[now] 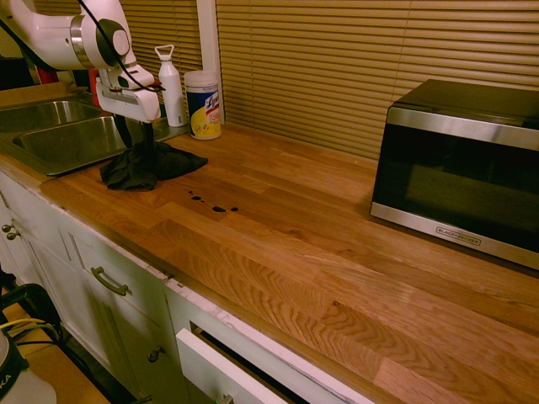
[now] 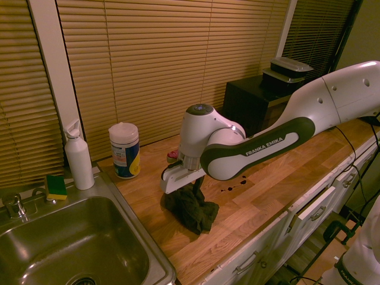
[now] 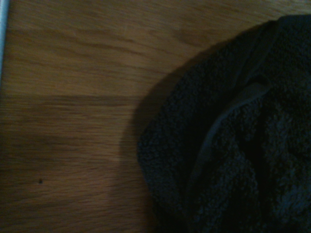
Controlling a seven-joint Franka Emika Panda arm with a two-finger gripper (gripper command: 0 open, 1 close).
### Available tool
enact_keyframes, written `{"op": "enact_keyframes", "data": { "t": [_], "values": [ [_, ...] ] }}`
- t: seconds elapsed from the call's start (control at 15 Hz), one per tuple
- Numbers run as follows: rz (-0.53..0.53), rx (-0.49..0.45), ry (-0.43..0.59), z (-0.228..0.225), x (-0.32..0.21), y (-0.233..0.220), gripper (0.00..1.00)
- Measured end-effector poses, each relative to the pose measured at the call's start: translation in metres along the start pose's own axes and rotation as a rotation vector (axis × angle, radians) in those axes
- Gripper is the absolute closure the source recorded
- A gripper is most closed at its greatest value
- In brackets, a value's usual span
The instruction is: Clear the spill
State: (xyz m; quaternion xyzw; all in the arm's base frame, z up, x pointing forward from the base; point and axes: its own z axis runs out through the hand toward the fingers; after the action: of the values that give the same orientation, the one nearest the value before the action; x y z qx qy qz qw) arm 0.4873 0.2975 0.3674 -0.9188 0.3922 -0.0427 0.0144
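Note:
The spill (image 1: 215,204) is a short cluster of small dark drops on the wooden counter, also seen past the arm as the spill (image 2: 233,186). A dark rag (image 1: 160,164) lies bunched beside the sink, a little way from the drops. My gripper (image 1: 139,147) points straight down over the rag, open, its dark fingers reaching into the heap. From the other side the gripper (image 2: 196,185) stands on top of the rag (image 2: 191,209). In the wrist view the rag (image 3: 233,145) fills one side over bare wood.
A steel sink (image 1: 50,139) lies just behind the rag. A wipes canister (image 1: 203,103) and white bottle (image 1: 172,84) stand by the blinds. A microwave (image 1: 459,168) occupies the far counter end. A drawer (image 1: 219,370) below hangs open. A sponge (image 2: 56,187) rests at the sink rim.

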Motion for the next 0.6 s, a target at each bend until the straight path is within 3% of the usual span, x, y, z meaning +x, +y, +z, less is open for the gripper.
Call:
{"op": "enact_keyframes", "data": {
  "t": [0.07, 0.6],
  "values": [
    [0.009, -0.011, -0.003, 0.005, 0.001, 0.0, 1.0],
    [0.039, -0.066, -0.023, 0.031, 0.002, -0.005, 1.0]
  ]
}}
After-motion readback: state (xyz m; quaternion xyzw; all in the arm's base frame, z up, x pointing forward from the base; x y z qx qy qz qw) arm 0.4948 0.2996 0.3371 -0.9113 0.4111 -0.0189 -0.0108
